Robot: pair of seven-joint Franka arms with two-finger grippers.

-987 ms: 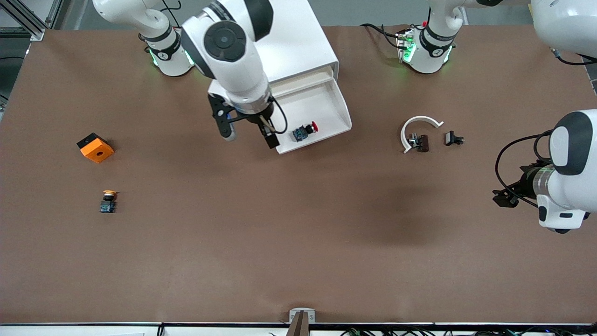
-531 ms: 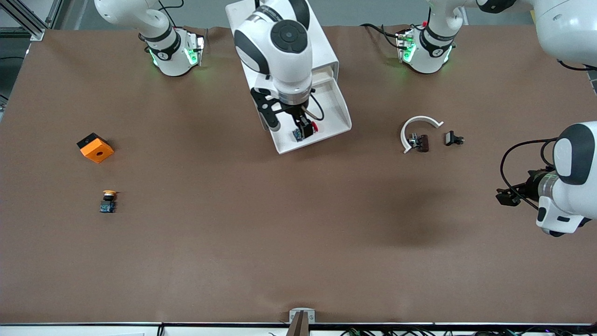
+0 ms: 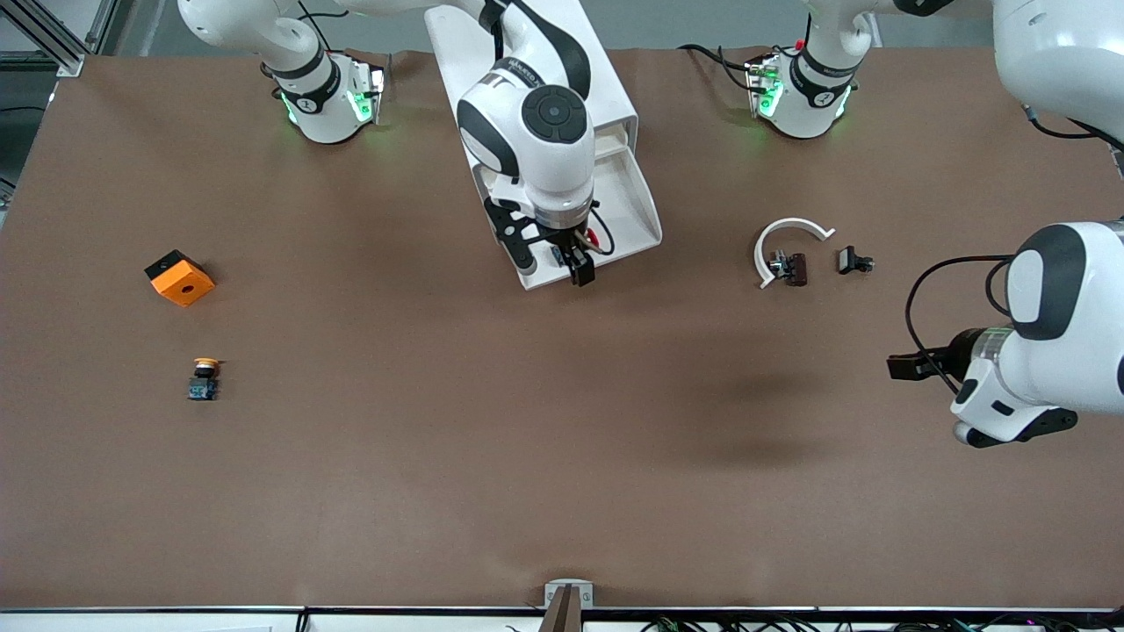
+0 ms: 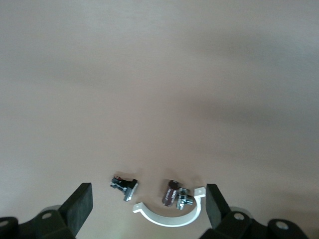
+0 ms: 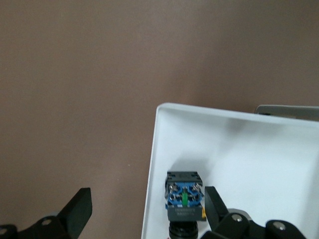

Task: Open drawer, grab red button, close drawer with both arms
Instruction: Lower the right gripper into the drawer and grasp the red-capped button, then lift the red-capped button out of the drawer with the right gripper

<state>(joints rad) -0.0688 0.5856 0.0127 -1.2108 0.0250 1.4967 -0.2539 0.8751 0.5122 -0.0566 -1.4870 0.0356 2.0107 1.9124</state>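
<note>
The drawer [image 3: 628,197] stands pulled out of the white cabinet [image 3: 606,92]. In it, close to its front wall, lies the button [image 3: 596,237] on its side, with its red cap toward the left arm's end. My right gripper [image 3: 554,266] hangs open right over the drawer's front corner. In the right wrist view the button's blue-grey base [image 5: 185,196] sits just inside one finger of the right gripper [image 5: 147,215], while the other finger is outside the drawer's rim [image 5: 152,164]. My left gripper [image 3: 897,366] is open and empty over bare table at the left arm's end.
An orange cube [image 3: 179,278] and a yellow-capped button [image 3: 205,379] lie toward the right arm's end. A white curved piece [image 3: 790,230], a brown part [image 3: 793,269] and a black clip [image 3: 853,260] lie between the drawer and the left gripper [image 4: 148,214].
My right gripper has swung from beside the drawer to over its front corner and come down some, still well above the button. The left gripper has shifted toward the table's middle.
</note>
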